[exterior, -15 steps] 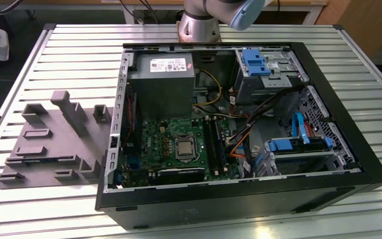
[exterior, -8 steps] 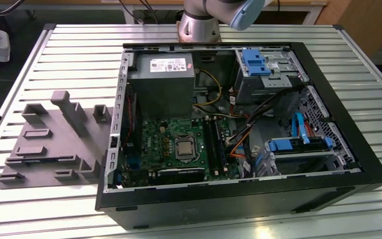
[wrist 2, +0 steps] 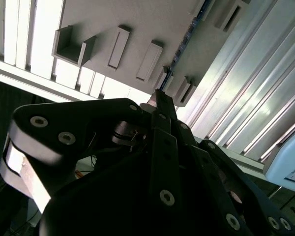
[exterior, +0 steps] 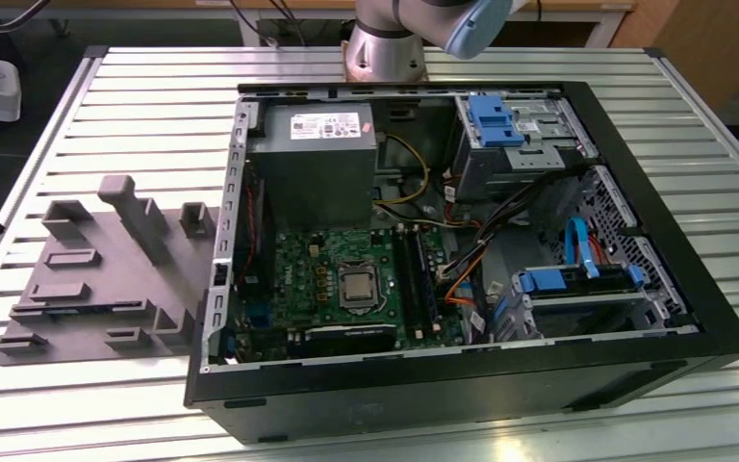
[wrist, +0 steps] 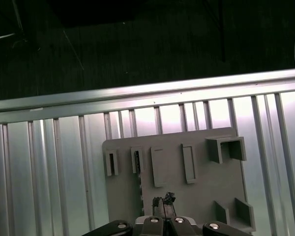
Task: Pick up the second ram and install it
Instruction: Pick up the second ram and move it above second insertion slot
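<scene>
**Black pincer drawn narrow above the grey holder**

Black and jointed, the pincer (wrist: 163, 200) hangs high over the grey holder plate (wrist: 196, 196), its tips close together, gripping nothing and touching nothing. In the second wrist view the pincer (wrist 2: 160, 96) tapers to one slim point aimed at the plate.

The second ram (wrist: 140, 184) stands on edge in the plate, seen from above as a thin dark line with small specks along it. It is apart from the tips and just to one side of them. In the second wrist view the stick (wrist 2: 187, 37) is a dark strip with a blue glint running between raised grey blocks.

Low blocks and slots crowd both sides of the stick, but the space above it is open. The plate lies on a slatted metal table (exterior: 126, 87), with bare slats around it and the table's edge rail just beyond. In the exterior view the plate is at the exterior view's left, beside the open computer case (exterior: 729, 337). The green board (exterior: 305, 265) lies inside the case, and the arm (exterior: 389, 43) rises at the far side.
</scene>
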Motion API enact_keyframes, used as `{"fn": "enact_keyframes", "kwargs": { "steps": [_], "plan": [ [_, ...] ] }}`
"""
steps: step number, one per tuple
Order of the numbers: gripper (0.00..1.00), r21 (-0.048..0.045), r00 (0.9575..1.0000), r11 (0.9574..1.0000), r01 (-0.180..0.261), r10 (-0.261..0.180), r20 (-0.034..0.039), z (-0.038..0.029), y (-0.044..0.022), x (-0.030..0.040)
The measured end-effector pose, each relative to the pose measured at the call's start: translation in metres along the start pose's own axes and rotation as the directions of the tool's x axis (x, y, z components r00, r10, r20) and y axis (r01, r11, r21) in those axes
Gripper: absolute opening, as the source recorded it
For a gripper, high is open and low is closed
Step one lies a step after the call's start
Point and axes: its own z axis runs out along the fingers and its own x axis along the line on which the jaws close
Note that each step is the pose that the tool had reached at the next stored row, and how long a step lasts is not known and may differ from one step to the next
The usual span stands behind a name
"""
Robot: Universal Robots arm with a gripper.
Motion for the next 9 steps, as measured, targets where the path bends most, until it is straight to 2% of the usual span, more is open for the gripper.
{"fn": "enact_keyframes", "kwargs": {
  "steps": [9],
  "plan": [
    [0.11,0.0,1.0,1.0,0.0,0.0,0.0,0.0017,-0.0001,0.0001]
  ]
}}
